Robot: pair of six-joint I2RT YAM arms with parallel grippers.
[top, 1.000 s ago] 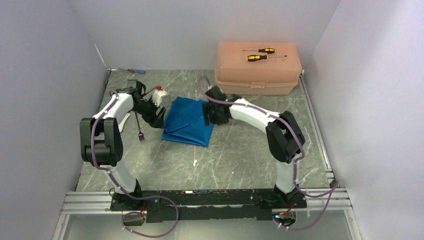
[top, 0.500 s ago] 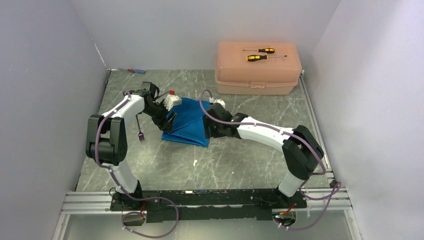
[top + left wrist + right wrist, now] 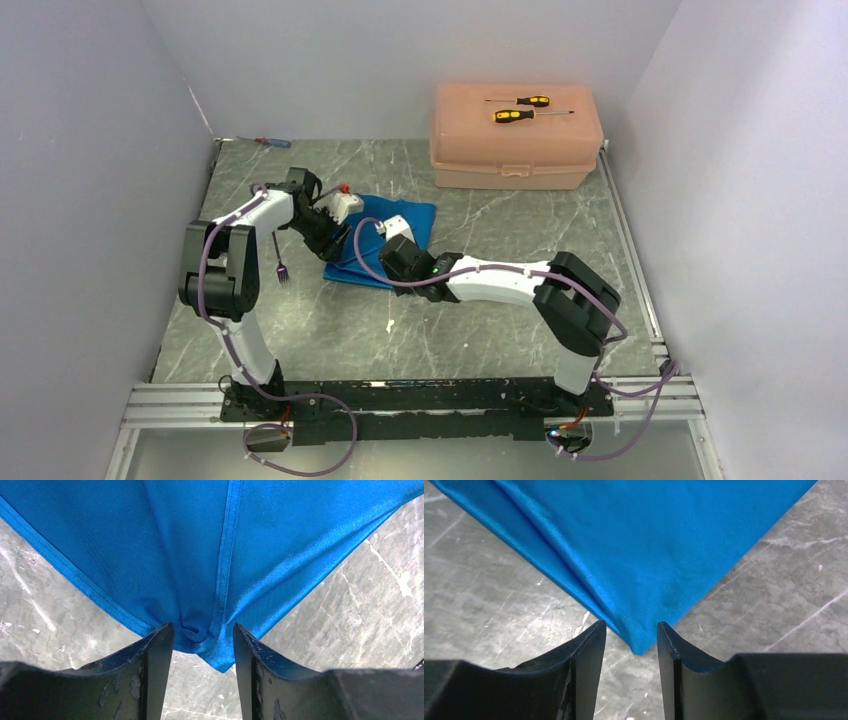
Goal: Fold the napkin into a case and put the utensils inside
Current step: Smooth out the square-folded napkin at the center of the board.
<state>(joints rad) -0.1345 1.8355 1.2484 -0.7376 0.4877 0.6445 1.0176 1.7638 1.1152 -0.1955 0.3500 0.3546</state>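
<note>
In the top view the bright blue napkin (image 3: 420, 215) is seen lying on the marbled table (image 3: 480, 220), left of the frame's middle, with both arms bent in over it. The left gripper (image 3: 202, 632) is placed at the cloth's left side and the right gripper (image 3: 630, 630) at its lower edge. In the left wrist view one corner of the napkin (image 3: 225, 545) is reached down between the two dark fingers (image 3: 157, 660). The fabric there is gathered into a small pucker and is touched by both fingers, which are set part-way together. Whether the cloth is truly pinched cannot be told. In the right wrist view another corner (image 3: 644, 555) is laid flat on the table with its tip in the gap between the fingers (image 3: 586, 655). Those jaws are held apart, and bare table is seen below the tip. The purple fork (image 3: 281, 268) is found just left of the napkin, beside the left arm. The white spoon (image 3: 389, 324) is found left of the napkin, apart from it.
</note>
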